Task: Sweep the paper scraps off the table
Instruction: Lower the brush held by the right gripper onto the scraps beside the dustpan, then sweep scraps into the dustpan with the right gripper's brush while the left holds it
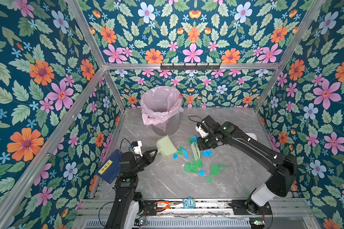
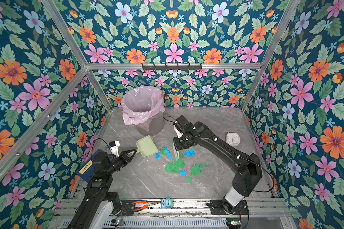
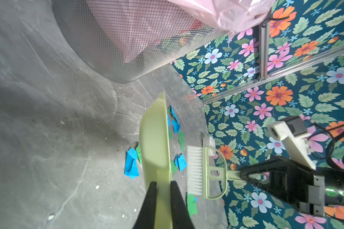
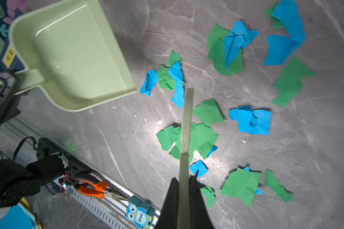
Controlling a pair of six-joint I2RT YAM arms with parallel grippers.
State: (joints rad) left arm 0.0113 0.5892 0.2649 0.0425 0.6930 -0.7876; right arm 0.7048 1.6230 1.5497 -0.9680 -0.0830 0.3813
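Green and blue paper scraps (image 1: 195, 166) (image 2: 176, 166) (image 4: 203, 136) lie scattered over the middle of the marble table (image 1: 167, 184). My left gripper (image 1: 156, 151) (image 2: 135, 151) (image 3: 163, 183) is shut on the handle of a pale green dustpan (image 1: 166, 146) (image 3: 157, 138) (image 4: 74, 53). The pan's open edge faces right, next to the nearest blue scraps. My right gripper (image 1: 200, 147) (image 2: 179, 147) (image 4: 184, 179) is shut on the handle of a pale green brush (image 1: 195, 151) (image 3: 195, 170) (image 4: 187, 119). The brush stands among the scraps, just right of the pan.
A mesh bin with a pink bag (image 1: 161, 111) stands behind the dustpan. A blue book (image 1: 108, 166) leans at the left wall and a white timer (image 2: 232, 138) lies at the right. Orange pliers (image 1: 162, 204) and an owl eraser (image 1: 188, 202) rest on the front rail.
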